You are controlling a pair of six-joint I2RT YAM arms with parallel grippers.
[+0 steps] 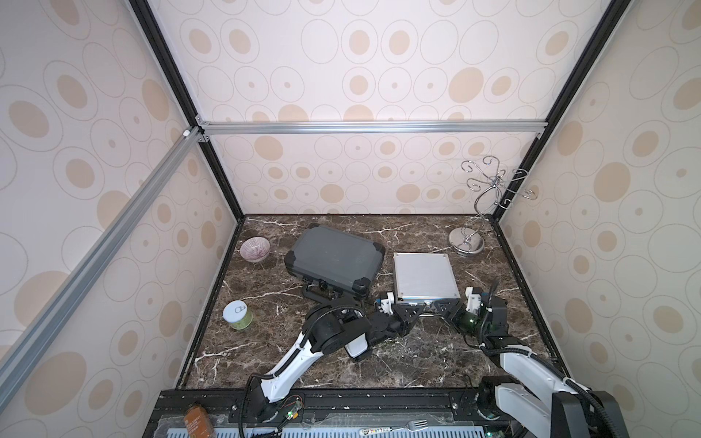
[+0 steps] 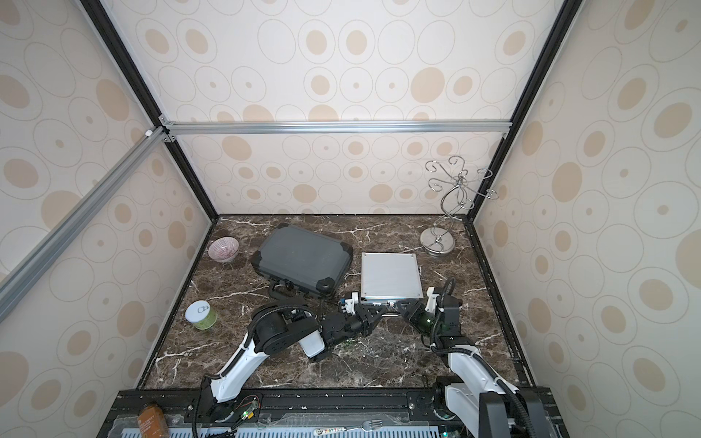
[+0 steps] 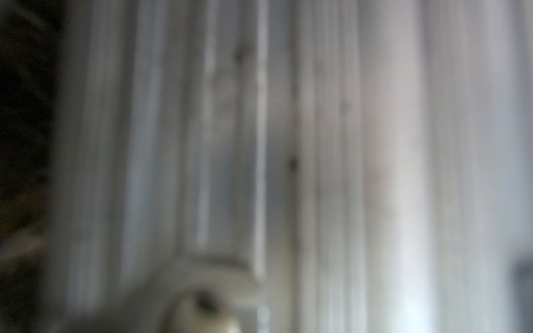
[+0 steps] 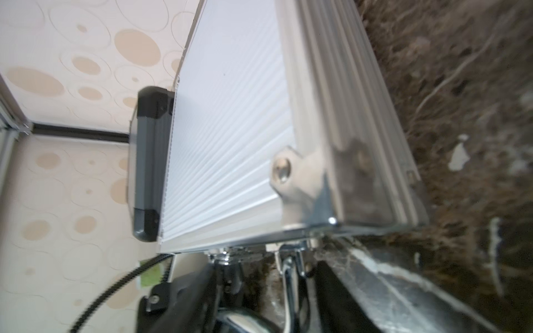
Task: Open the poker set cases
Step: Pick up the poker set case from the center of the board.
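Note:
Both poker set cases lie flat with lids down on the marble table. The larger dark grey case (image 1: 333, 256) (image 2: 301, 255) sits left of centre. The ribbed silver case (image 1: 423, 273) (image 2: 390, 275) is to its right. My left gripper (image 1: 411, 309) (image 2: 373, 310) is shut, its tip at the silver case's front edge near the left corner. My right gripper (image 1: 442, 308) (image 2: 404, 307) is at the same edge near the right corner. Its jaws stand apart, with the case's chrome handle (image 4: 288, 268) between them. The left wrist view is a close blur of silver ribs (image 3: 317, 144).
A pink bowl (image 1: 255, 248) stands at the far left and a green can with a white lid (image 1: 238, 314) at the near left. A chrome hook stand (image 1: 467, 242) rises at the far right. Patterned walls close three sides.

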